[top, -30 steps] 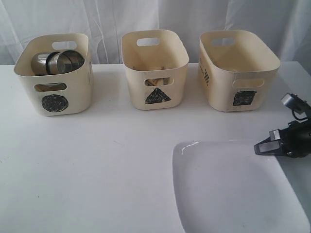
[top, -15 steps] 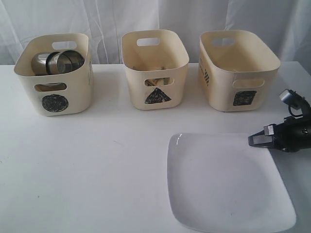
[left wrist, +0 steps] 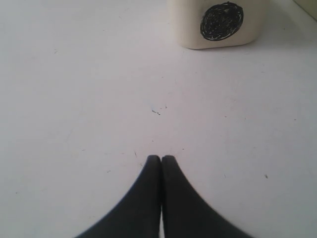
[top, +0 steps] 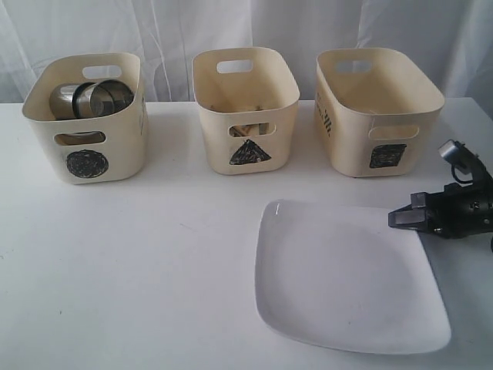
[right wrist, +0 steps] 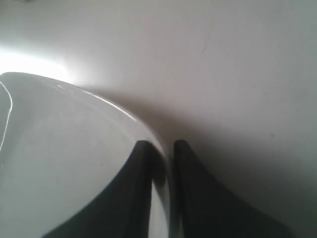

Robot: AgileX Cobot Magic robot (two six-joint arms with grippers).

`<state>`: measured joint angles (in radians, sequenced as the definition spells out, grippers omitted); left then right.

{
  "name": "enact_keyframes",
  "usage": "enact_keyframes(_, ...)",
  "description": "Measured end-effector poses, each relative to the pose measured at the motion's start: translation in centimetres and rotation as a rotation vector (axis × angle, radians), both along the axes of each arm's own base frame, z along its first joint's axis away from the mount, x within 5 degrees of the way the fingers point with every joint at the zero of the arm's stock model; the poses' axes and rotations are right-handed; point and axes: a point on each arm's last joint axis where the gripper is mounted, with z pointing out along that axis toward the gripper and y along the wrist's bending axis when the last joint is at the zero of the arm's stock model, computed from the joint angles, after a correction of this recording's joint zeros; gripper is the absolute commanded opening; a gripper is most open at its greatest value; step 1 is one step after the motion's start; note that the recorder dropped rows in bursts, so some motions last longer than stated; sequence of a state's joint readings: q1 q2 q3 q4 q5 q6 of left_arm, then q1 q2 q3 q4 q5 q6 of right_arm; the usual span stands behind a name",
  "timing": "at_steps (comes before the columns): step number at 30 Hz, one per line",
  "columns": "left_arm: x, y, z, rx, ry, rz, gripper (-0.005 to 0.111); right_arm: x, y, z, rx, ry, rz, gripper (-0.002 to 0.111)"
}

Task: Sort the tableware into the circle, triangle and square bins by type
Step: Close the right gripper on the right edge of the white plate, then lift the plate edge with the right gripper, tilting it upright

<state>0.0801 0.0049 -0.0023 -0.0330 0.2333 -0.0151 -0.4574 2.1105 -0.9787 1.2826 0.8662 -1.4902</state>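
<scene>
The large white rounded-square plate (top: 347, 277) hangs tilted above the table at front right, with my right gripper (top: 400, 219) shut on its right rim (right wrist: 161, 148). Along the back stand three cream bins: the circle bin (top: 85, 116) holding shiny steel bowls (top: 92, 96), the triangle bin (top: 245, 108) with wooden pieces showing through its handle hole, and the square bin (top: 377, 108). My left gripper (left wrist: 161, 159) is shut on nothing, low over bare table in front of the circle bin (left wrist: 220, 22). It does not show in the exterior view.
A white curtain hangs behind the bins. The white table (top: 154, 262) stretches out in front of the bins, and its right edge lies just beyond my right arm (top: 462, 208).
My right gripper has moved the plate leftward, away from the front edge, towards the bins. The left gripper's earlier position is not shown.
</scene>
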Motion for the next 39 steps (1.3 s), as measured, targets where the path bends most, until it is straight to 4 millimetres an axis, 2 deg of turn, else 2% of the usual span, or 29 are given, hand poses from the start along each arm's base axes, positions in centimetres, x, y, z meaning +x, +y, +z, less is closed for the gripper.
enact_keyframes(7,0.0,0.0,0.0,0.000,0.000,0.000,0.000,-1.0,0.2,2.4,-0.102,-0.023,0.093,0.000)
enact_keyframes(12,0.0,0.0,0.0,0.000,0.000,0.000,0.000,-1.4,0.4,5.8,-0.175,-0.098,0.127,0.000)
enact_keyframes(15,0.0,0.0,0.0,0.000,0.000,0.000,0.000,-1.5,0.4,6.9,-0.203,-0.127,0.127,0.000)
enact_keyframes(33,0.0,0.0,0.0,0.000,0.000,0.000,0.000,-2.3,0.8,6.2,-0.164,-0.073,0.113,0.000)
enact_keyframes(39,0.0,0.0,0.0,0.000,0.000,0.000,0.000,-2.6,2.4,7.4,0.061,-0.111,0.174,0.000)
